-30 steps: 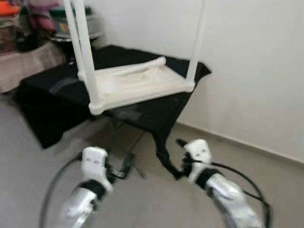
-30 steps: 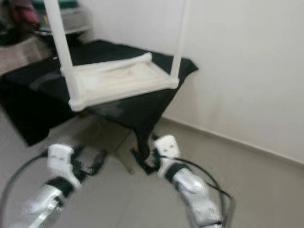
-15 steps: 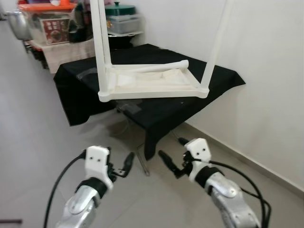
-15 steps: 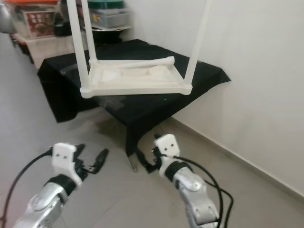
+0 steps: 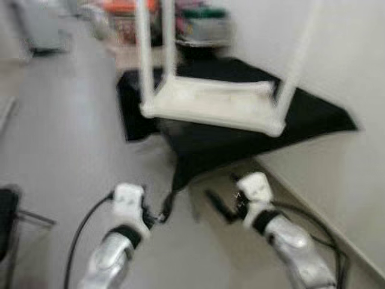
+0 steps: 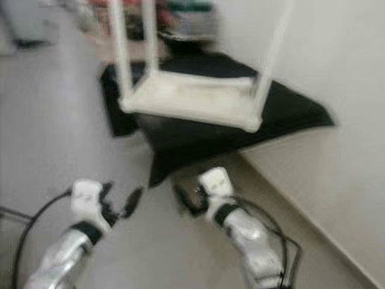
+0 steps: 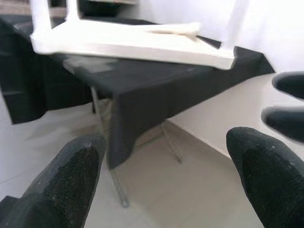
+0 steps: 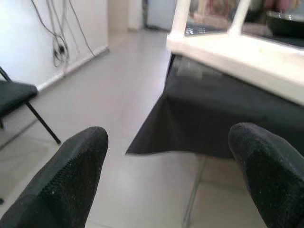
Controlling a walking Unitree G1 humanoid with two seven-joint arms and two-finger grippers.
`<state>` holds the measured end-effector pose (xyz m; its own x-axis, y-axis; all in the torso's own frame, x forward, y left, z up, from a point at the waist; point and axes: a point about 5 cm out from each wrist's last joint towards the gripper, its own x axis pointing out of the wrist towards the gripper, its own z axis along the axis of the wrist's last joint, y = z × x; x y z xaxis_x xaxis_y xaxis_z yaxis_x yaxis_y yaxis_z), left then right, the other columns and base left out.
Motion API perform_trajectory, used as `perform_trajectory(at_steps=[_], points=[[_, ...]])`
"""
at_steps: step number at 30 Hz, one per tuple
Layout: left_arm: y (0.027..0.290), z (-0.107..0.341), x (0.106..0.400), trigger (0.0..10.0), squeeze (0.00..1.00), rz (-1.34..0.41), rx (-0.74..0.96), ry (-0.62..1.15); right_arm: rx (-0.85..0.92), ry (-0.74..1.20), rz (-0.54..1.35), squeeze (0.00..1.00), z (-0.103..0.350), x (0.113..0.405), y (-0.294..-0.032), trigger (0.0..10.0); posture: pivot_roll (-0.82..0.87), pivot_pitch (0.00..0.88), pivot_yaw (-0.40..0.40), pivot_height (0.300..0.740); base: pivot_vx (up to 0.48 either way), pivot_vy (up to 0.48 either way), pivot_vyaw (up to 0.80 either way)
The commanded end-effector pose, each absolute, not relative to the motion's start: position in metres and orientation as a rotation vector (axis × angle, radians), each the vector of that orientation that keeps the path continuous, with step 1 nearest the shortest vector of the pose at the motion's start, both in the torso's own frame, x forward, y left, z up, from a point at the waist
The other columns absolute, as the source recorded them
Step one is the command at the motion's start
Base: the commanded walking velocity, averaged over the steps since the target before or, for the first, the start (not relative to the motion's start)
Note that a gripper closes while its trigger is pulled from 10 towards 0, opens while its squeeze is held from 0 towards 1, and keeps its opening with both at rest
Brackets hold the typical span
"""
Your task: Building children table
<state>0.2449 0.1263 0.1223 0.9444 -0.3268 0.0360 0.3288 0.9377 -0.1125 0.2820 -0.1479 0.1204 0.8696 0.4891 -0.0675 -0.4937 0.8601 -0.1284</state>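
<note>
Left eye view (blurred). A folding table draped in a black cloth (image 5: 240,138) occupies the upper centre of the frame, set against the white wall (image 5: 349,72) at right. On it rests the white children table (image 5: 216,108), upside down: its flat top lies on the cloth and its legs rise straight up past the top edge of the frame. The long side of the top runs from centre-left toward the right. A loose white leg (image 5: 240,88) lies flat along the far rim, parallel to that long side. Cluttered containers (image 5: 198,24) stand behind the table at the upper centre; a dark chair (image 5: 7,217) enters at the lower left edge. The left gripper (image 5: 162,212) and right gripper (image 5: 218,206) hang low in the frame over grey floor (image 5: 66,132), both below and apart from the table, holding nothing.

Right eye view. Same layout; the cloth's front corner (image 6: 157,168) hangs down just above and between the two grippers.

Left wrist view. The two black fingers (image 7: 71,180) are spread wide with nothing between them. Beyond the gap stand the cloth's drooping corner and the thin metal table legs (image 7: 107,161); the white children table sits above, at the frame's top. The right gripper's fingertips (image 7: 287,102) enter at the right edge.

Right wrist view. The fingers (image 8: 71,175) are likewise parted and empty. The children table's white rim crosses the upper right; the black cloth hangs beneath it. The chair appears at left, and cables (image 8: 59,42) hang on the wall at upper left.
</note>
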Motion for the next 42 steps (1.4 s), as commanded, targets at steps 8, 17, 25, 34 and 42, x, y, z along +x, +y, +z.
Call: perform_trajectory(at_steps=[8,17,25,34,42], points=[[0.133,0.122,0.247,10.0,0.0,-0.306,-0.083,-0.019,-0.109,0.021,0.513,0.0,0.121,0.283,-0.143,10.0,0.0,0.022,-0.054,0.74,0.0,-0.472,0.8],[0.145,0.122,0.235,10.0,0.0,-0.203,-0.059,-0.035,0.058,0.072,0.244,0.0,0.115,0.284,-0.171,10.0,0.0,0.023,-0.052,0.74,0.0,-0.472,0.8],[0.147,0.12,0.237,10.0,0.0,-0.176,-0.036,-0.027,0.113,0.073,0.176,0.0,0.113,0.284,-0.179,10.0,0.0,0.018,-0.052,0.74,0.0,-0.337,0.16],[0.146,0.123,0.241,10.0,0.0,-0.173,-0.02,-0.043,0.134,0.076,0.172,0.0,0.113,0.287,-0.177,10.0,0.0,0.01,-0.054,0.74,0.0,0.0,0.0],[0.146,0.122,0.242,10.0,0.0,-0.171,-0.01,-0.032,0.136,0.077,0.173,0.0,0.113,0.287,-0.176,10.0,0.0,0.008,-0.051,0.74,0.0,0.0,0.0]])
